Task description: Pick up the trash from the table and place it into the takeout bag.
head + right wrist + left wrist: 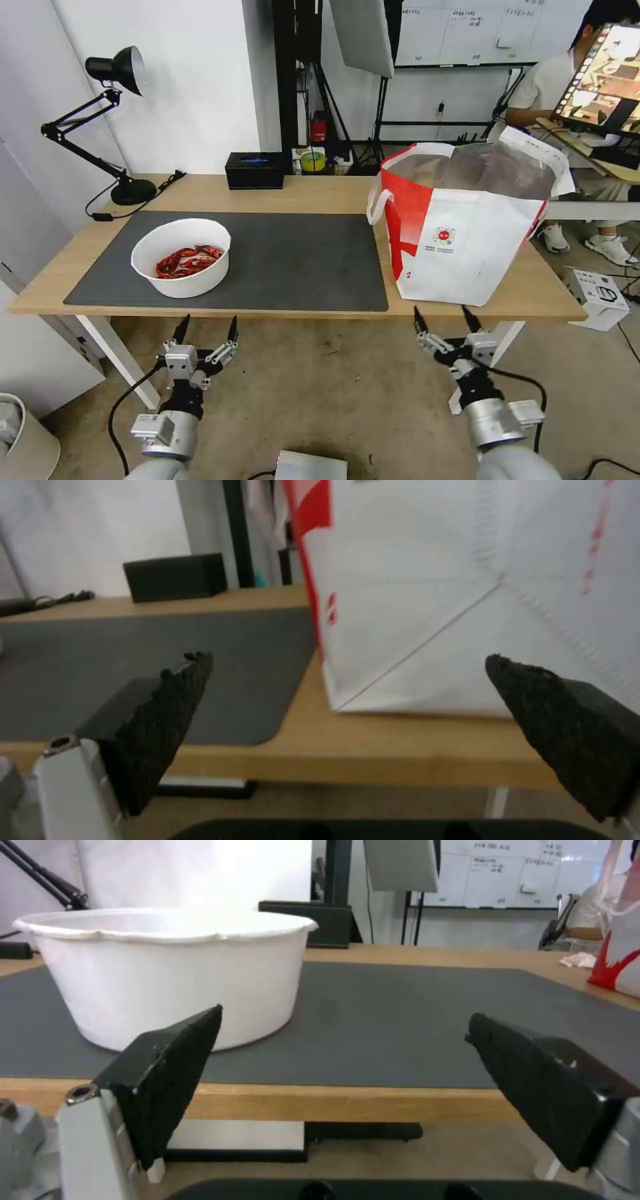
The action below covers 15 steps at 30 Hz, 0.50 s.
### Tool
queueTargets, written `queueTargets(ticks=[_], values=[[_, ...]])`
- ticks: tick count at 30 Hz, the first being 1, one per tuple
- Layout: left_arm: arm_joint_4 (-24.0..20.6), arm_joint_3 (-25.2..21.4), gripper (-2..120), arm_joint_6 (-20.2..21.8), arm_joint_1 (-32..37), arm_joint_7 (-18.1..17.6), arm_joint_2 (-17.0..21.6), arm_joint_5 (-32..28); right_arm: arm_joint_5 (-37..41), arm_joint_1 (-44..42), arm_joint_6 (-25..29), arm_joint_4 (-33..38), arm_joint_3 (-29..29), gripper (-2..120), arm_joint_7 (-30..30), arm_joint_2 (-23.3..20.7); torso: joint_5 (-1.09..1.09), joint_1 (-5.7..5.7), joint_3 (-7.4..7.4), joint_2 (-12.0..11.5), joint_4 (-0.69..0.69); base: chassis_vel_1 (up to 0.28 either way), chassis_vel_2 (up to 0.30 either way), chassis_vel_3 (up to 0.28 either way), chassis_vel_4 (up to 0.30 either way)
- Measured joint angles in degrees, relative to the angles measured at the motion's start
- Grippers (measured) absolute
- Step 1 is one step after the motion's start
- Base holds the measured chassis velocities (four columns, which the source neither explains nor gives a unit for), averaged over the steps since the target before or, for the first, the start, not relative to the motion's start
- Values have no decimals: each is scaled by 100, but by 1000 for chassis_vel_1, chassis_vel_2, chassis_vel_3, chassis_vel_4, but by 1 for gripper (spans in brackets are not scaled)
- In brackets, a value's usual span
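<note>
Two grippers, left (205, 329) and right (443, 319), are held with fingers spread and empty below the counter (320, 192) edge. One bowl of crayfish shells (181, 257) is left at nine o'clock of the takeout bag (467, 223); a rim grasp is judged next.

Quick count: one white bowl (181, 257) of red crayfish shells, sitting on one dark grey mat (300, 257). One takeout bag (467, 227) just beside that mat, one black tissue box (255, 171) behind the mat, and one black desk lamp (107, 120) near the box. Two grippers, left gripper (205, 330) and right gripper (445, 320), both with fingers spread, below the tabletop (320, 193) edge.
</note>
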Motion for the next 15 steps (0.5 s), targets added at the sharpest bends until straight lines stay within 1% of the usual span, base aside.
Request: queueTargets(ticks=[5,15], values=[[1,76,100,2,-26,0,101,-45,-176,-77,-6,101,-178,100,-93,245,0,0,0,0,-1,0,0,0,0],[-3,108,100,2,-41,3,195,-112,-471,-140,-41,200,-416,100,-105,535,0,0,0,0,-1,0,0,0,0]])
